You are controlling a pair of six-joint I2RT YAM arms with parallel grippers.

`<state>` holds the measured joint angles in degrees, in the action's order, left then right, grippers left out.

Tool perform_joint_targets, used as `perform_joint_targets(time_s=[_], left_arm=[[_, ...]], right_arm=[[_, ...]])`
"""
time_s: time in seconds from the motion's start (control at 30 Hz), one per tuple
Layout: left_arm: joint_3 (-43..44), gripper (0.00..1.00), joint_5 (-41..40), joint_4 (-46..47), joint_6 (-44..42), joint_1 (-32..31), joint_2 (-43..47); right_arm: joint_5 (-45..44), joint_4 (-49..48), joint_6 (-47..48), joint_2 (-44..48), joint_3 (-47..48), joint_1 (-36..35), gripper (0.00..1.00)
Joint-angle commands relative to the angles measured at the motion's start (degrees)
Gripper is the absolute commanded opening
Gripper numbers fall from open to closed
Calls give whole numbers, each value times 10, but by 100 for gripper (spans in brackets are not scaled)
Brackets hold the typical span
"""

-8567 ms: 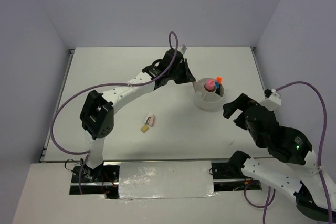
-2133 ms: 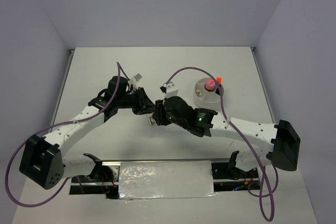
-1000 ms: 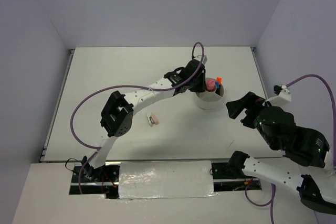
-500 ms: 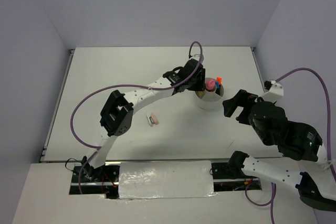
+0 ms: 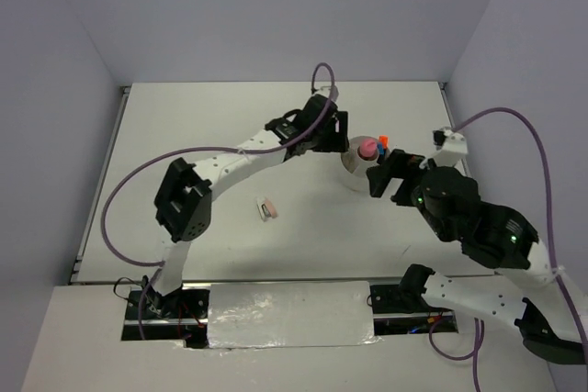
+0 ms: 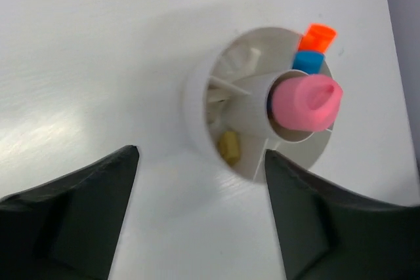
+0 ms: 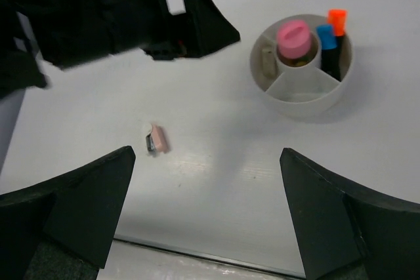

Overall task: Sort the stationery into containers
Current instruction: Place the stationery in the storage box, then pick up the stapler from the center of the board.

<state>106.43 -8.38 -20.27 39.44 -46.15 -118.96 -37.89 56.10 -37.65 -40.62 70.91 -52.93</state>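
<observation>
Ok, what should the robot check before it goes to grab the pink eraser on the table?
1. The pink eraser lies in the open on the table: ok.
2. The right gripper is open and empty: ok.
3. The left gripper is open and empty, beside the white tub: ok.
4. The tub stands upright: ok.
5. One compartment looks empty: ok.
6. The right gripper can reach the eraser: cannot tell.
</observation>
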Motion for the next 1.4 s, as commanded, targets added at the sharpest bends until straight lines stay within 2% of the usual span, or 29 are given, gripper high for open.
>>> perform_joint_targets(time_s=[0.0,0.07,0.17,0.2,0.3,0.33,0.4,0.5,0.67,0.77,0.83,0.93,0.97,1.07,1.13,1.23,1.27,1.33,1.37], left_arm=[[-30,95,-69,-72,21,49,135],[-69,99,-107,-124,35,89,191],[-152,99,-140,-207,56,149,278],[-176,99,-139,-216,60,166,304],[-283,99,-98,-229,59,237,408],[-333,99,-82,-219,43,268,456],[-373,99,-37,-206,18,301,499],[-416,99,-23,-236,-22,324,556],[-437,99,3,-267,-46,338,587],[-447,99,16,-268,-48,341,590],[-453,99,31,-266,-50,341,588],[-455,99,45,-263,-52,341,585],[-455,99,46,-261,-53,341,584],[-458,99,67,-254,-58,341,574],[-460,99,105,-245,-55,341,559],[-455,99,183,-217,-46,341,530],[-456,99,243,-206,-37,337,523],[-457,99,289,-166,-10,327,508],[-455,99,324,-152,10,316,505]], right_arm=[[82,-130,55,-71,-48,2,100],[147,-192,85,-108,-65,2,100],[221,-246,108,-224,-71,3,100],[232,-252,110,-297,-55,1,100],[253,-256,112,-411,0,-8,100],[253,-256,112,-479,16,-22,100],[265,-269,120,-537,52,-31,100],[277,-276,106,-651,94,-35,100],[311,-282,107,-727,136,-45,100],[295,-260,102,-763,156,-53,98],[280,-241,91,-783,157,-55,96],[260,-251,75,-780,134,-61,85],[258,-257,68,-772,112,-61,72],[251,-281,59,-758,76,-61,49],[253,-300,58,-732,54,-61,40],[271,-376,75,-644,-15,-61,34],[300,-403,96,-616,-36,-61,32],[330,-472,116,-537,-84,-60,30],[343,-493,130,-512,-94,-59,25]])
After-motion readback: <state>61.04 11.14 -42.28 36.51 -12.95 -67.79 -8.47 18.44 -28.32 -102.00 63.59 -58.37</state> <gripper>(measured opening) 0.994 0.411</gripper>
